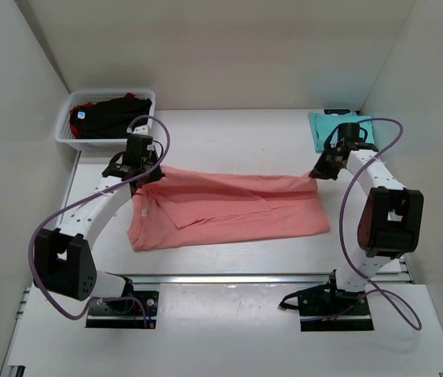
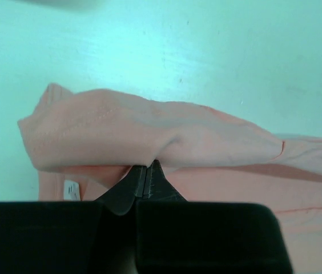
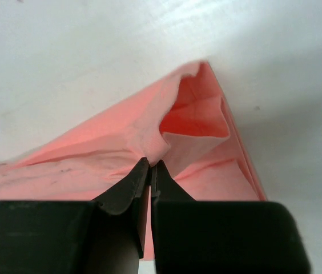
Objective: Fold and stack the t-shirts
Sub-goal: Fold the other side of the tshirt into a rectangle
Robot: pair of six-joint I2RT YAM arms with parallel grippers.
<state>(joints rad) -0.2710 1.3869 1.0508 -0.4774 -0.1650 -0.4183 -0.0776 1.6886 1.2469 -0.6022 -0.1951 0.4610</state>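
Note:
The salmon-pink t-shirt (image 1: 229,208) lies across the middle of the table, its far edge lifted at both ends. My left gripper (image 1: 148,174) is shut on the shirt's far left corner; in the left wrist view the cloth (image 2: 149,128) bulges just past the closed tips of that gripper (image 2: 145,171). My right gripper (image 1: 316,173) is shut on the far right corner; in the right wrist view a fold of pink cloth (image 3: 189,123) is pinched at the tips of that gripper (image 3: 151,166). A folded teal t-shirt (image 1: 333,126) lies at the far right. Black and red shirts (image 1: 111,114) fill the basket.
A white mesh basket (image 1: 66,133) stands at the far left corner. White walls close in the table on the left, back and right. The right arm's cable (image 1: 398,129) loops over the teal shirt's area.

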